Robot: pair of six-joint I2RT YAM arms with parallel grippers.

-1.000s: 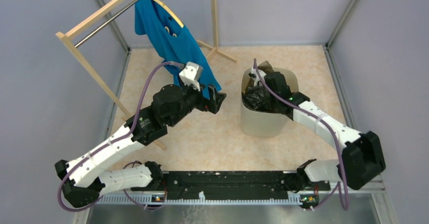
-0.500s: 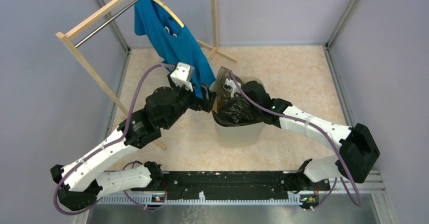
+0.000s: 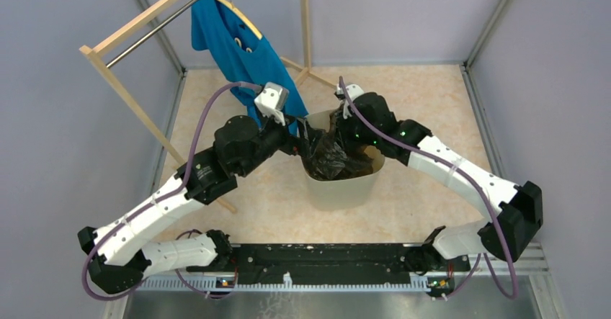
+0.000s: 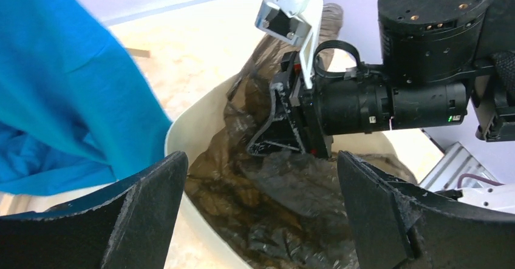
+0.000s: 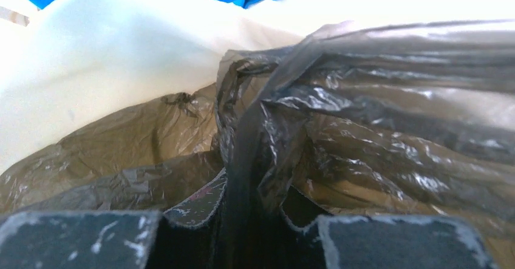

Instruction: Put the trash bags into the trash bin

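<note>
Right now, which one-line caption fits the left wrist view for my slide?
Open left gripper faces the trash bin while the right gripper holds the trash bag inside it.

The left gripper (image 4: 261,166) hangs with its two black fingers (image 4: 152,220) spread wide, just over the rim of the cream bin (image 4: 182,132). Between them lies the glossy brown-black bag (image 4: 285,214), crumpled inside the bin and rising past its far edge. From the right, the right gripper (image 4: 276,129) reaches in, its tips sunk in the film. A blue shirt (image 4: 61,87) hangs at the left, just beside the rim, with beige floor (image 4: 200,38) beyond.
</note>
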